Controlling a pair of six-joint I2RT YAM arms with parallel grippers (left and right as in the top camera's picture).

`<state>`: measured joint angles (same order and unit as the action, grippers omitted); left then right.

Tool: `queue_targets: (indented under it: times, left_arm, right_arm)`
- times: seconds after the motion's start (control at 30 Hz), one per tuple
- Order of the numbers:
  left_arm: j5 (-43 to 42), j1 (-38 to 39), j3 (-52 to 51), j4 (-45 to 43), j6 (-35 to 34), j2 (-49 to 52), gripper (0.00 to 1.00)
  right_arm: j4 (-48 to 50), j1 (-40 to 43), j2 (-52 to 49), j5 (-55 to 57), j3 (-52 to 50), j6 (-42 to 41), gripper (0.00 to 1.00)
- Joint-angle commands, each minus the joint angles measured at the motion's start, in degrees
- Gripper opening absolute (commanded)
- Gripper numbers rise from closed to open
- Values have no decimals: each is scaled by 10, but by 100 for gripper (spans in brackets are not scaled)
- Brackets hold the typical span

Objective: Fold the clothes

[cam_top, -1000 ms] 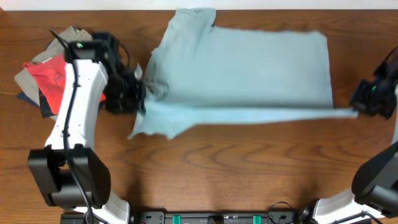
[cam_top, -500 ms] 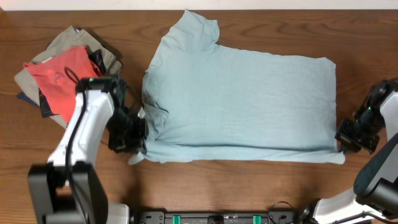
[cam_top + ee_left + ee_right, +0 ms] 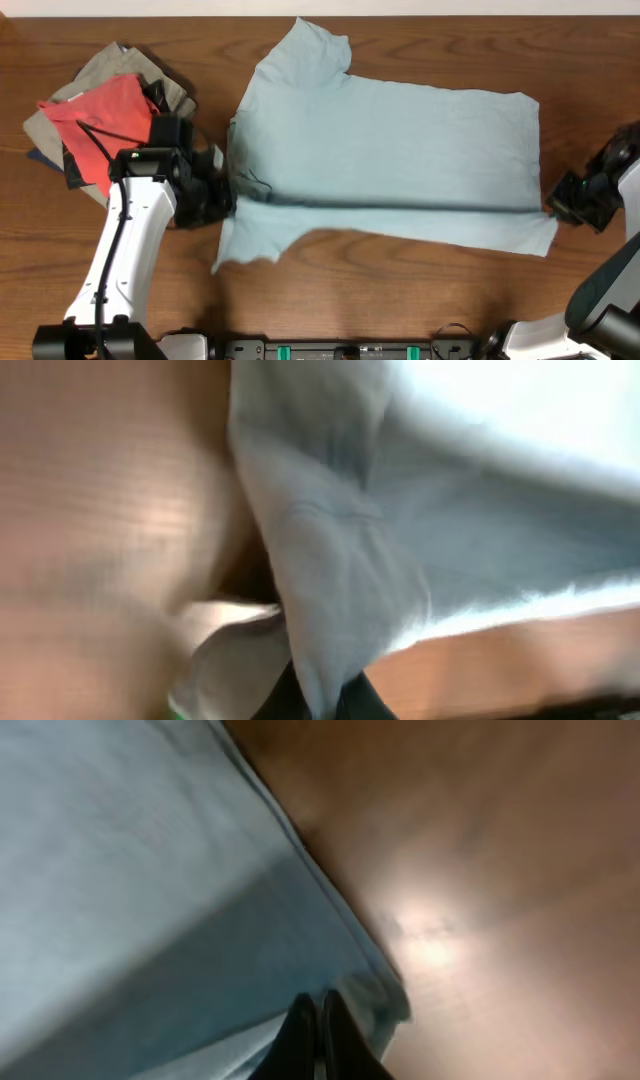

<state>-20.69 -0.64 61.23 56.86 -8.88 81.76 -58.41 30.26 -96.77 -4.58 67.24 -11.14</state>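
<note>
Sprawling across the middle of the brown wooden bench, the thin light blue-grey T-shirt looks light and limp; left gripper and right gripper pinch its side edges, sensible holds.

Garment pile near left pincer.

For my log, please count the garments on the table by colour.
light blue T-shirt: 1
red-orange garment: 1
khaki-beige garment: 1
dark blue garment, mostly hidden: 1
black garment, mostly hidden: 1
Total: 5
</note>
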Motion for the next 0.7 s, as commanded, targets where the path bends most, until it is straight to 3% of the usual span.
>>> queue_targets:
  times: [0.0, 0.6, 0.67]
  left_arm:
    - [2, -3, 19, -54, -45, -2, 6]
    - [2, -2, 19, -313, -90, 93, 11]
    - [-16, -2, 19, -308, -92, 96, 14]
  right_arm:
    - [38, -10, 9, -47, 0, -6, 1]
    - [234, -57, 7, -49, 0, -6, 1]
    - [237, -66, 7, -49, 0, -6, 15]
